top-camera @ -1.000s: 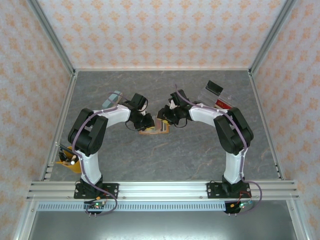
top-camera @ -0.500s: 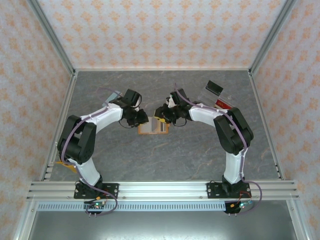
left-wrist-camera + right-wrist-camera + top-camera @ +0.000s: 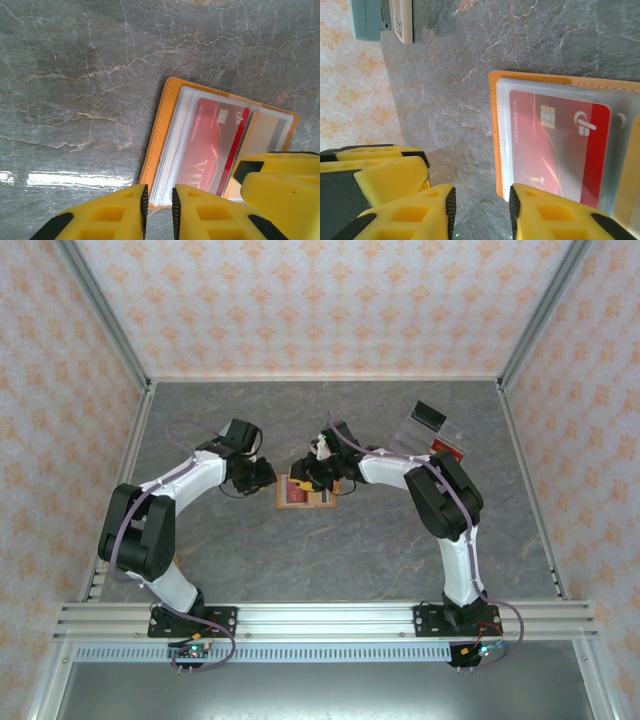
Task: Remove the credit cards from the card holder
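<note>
The card holder (image 3: 308, 490) lies open and flat on the surface (image 3: 400, 550) between my arms, clear pockets up, so the red credit card (image 3: 217, 145) faces me, ready to slide from its sleeve. My left hand (image 3: 159, 196) hangs at the holder's left corner, fingers nearly together at the sleeve's edge, and I cannot tell whether it pinches anything. My right hand (image 3: 481, 202) is parted and empty over the orange edge, with bare surface near and left but both hands crowding close.

grey marble table (image 3: 350, 550) | black block (image 3: 428, 415) far right, at clear tray (image 3: 452, 430) | pale-blue box (image 3: 367, 17) near patterned wall (image 3: 355, 90)
</note>
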Motion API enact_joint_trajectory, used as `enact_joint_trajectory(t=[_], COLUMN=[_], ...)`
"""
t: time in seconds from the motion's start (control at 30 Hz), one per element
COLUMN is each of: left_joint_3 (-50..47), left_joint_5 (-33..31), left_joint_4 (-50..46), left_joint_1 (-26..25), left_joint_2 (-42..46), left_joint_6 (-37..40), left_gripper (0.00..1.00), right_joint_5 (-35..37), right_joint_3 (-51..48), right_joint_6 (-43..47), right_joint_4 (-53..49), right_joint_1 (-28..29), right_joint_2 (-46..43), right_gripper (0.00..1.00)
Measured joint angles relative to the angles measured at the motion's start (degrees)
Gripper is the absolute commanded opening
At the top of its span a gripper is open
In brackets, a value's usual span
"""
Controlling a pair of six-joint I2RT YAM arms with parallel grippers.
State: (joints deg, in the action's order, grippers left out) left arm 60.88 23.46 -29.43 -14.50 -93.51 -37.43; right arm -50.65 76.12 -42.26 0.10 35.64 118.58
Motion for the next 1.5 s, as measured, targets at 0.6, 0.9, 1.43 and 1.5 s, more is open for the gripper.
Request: enact_joint_trajectory(t=[0.6,0.9,1.43,1.5], left_joint_3=[0.4,1.7,3.2,3.2], left_joint_5=[4.6,4.6,4.4,4.2], left_joint_4=[2.5,4.3,5.4,5.4], left_joint_1=[-1.9,-2.0,-2.6,-2.6], left_joint_2=[-3.8,-7.8,-11.7,-11.7], left_joint_6=[0.3,-0.6,-1.8,-1.8], left_gripper=[0.14,0.11,0.09,0.09], right_joint_5=[12.0,13.0,13.0,12.8], right_joint_3=[0.7,2.9,5.6,5.7], right_joint_6=[6.4,6.4,7.9,8.1], right_joint_4=[-10.9,-14.0,-16.9,-17.2], right_joint_1=[-1.6,-1.1,-0.7,-0.6], right_joint_2=[-4.8,-1.9,1.1,1.5], right_gripper=[0.22,0.22,0.17,0.17])
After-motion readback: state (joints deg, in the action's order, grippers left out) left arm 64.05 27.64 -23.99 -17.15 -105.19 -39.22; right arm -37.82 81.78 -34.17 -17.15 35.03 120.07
